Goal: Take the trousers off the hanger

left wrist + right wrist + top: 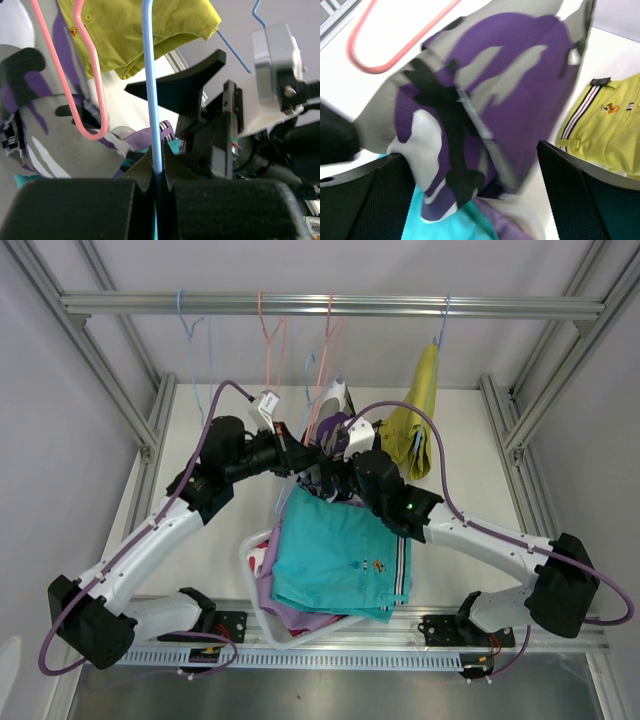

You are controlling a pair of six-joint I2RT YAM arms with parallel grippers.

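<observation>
The white table [465,430] bears a white basket [249,558] heaped with shorts [340,560].

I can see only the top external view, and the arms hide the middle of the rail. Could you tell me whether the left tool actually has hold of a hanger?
Observer: Yes. In the left wrist view, the left tool is shut on the wire of the light blue hanger.
Operator: Thank you. Is the right tool gripping the camouflage shorts?
Observer: It seems not. In the right wrist view, the right tool is open, and the camouflage shorts hang in its wide gap.
Operator: Do the yellow shorts carry any marking?
Observer: Yes. The mustard yellow shorts show a striped side band and a small emblem.
</observation>
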